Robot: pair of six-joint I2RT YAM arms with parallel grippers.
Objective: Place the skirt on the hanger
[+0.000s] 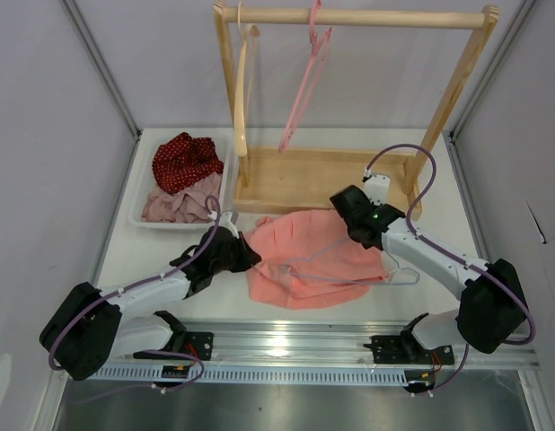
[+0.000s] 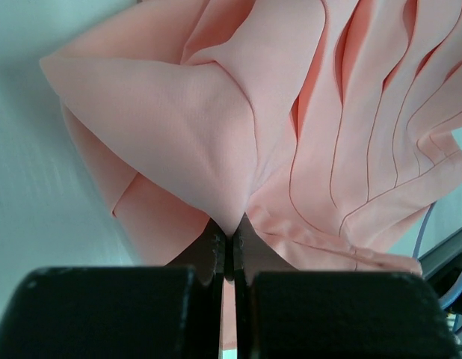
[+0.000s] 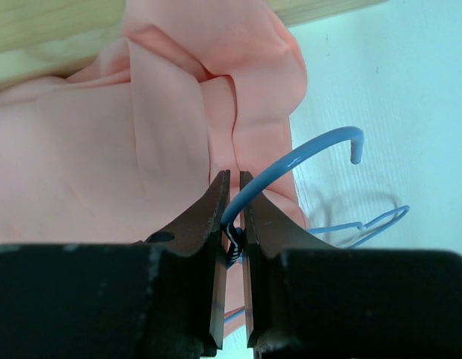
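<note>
Top view: the salmon skirt [image 1: 313, 256] lies spread on the table [image 1: 143, 251] between both arms, with the blue hanger [image 1: 401, 272] across it, sticking out past its right edge.

Left wrist: the left gripper [image 2: 229, 239] pinches a skirt fold.

Right wrist: the right gripper [image 3: 232, 202] clamps the hanger's neck (hook curving free).

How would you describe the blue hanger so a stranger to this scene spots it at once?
Find the wooden rack at the back of the table; a pink skirt lies in front of it. The hanger lies across the skirt, sticking out past its right edge, its neck pinched by the right gripper. It is thin and pale blue, while the pink hanger and wooden hanger hang on the rack.
</note>
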